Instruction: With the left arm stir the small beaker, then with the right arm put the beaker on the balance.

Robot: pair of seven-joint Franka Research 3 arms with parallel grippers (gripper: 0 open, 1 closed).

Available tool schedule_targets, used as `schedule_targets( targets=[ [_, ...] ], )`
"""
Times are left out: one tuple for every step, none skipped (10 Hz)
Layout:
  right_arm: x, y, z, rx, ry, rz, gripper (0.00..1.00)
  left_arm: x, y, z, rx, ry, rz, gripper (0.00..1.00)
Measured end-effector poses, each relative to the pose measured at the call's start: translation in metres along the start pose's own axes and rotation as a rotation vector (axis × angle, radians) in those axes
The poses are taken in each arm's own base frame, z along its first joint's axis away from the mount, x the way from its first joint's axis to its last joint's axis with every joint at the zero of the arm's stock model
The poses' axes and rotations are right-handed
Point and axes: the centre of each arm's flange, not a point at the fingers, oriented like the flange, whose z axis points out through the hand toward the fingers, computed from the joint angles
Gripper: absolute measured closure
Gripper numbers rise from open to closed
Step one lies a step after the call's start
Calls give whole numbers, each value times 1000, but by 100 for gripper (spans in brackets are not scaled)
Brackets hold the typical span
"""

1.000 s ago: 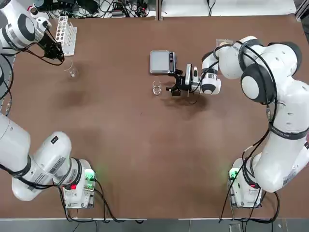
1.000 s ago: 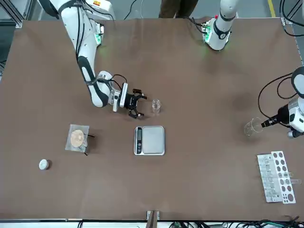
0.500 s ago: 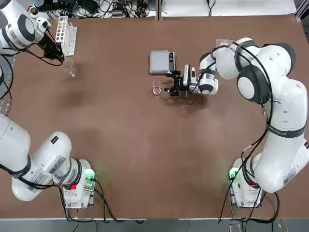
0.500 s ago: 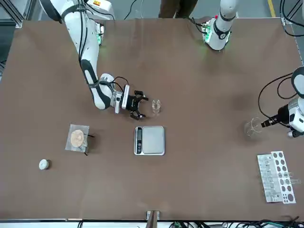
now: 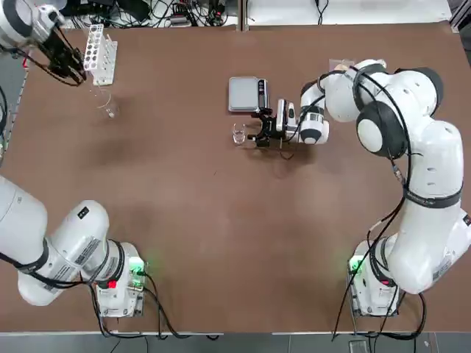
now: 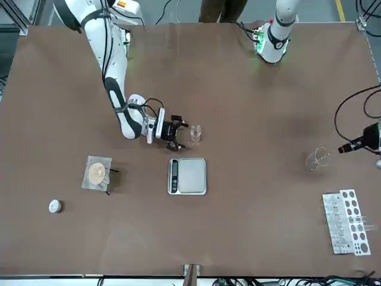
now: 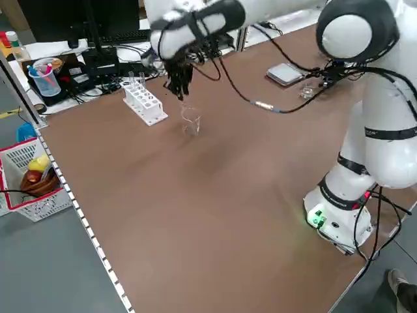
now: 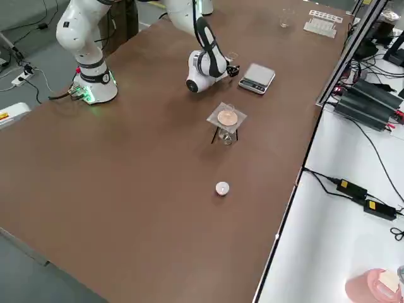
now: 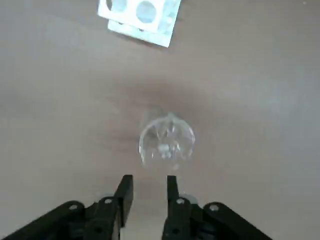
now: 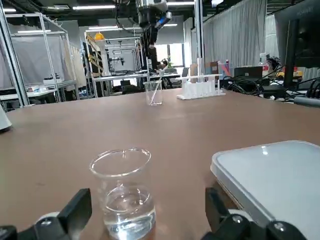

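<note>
Your right end effector (image 5: 254, 133) has closed in, fingers spread wide, small beaker (image 5: 238, 134) just ahead, unheld; left end effector (image 9: 145, 192) has lifted, slightly parted, empty.

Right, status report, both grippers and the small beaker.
Right gripper open, level at the small beaker, not gripping. Left gripper empty above the glass with rod. Beaker beside the balance, path clear.
</note>
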Motion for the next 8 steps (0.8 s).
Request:
schedule_targets(
  targets=[
    [-1,-2,3,6,-1,0,0,-3,8,-24,10,3,10,62],
    [-2,-5,5,9,-1,2,0,-5,17,-40,20,21,22,56],
    [-2,-8,8,11,0,3,0,-8,28,-50,28,37,38,44],
    [-2,-10,11,8,2,6,0,-10,43,-61,34,48,60,36],
    [-1,-14,14,7,5,9,0,-12,61,-71,43,54,87,31],
    [-1,-18,18,9,6,11,0,-15,81,-80,57,63,110,17],
    [-1,-21,21,14,4,12,0,-19,96,-90,79,78,124,4],
    [-1,-24,23,16,2,12,0,-24,107,-98,103,91,134,1]
  ],
)
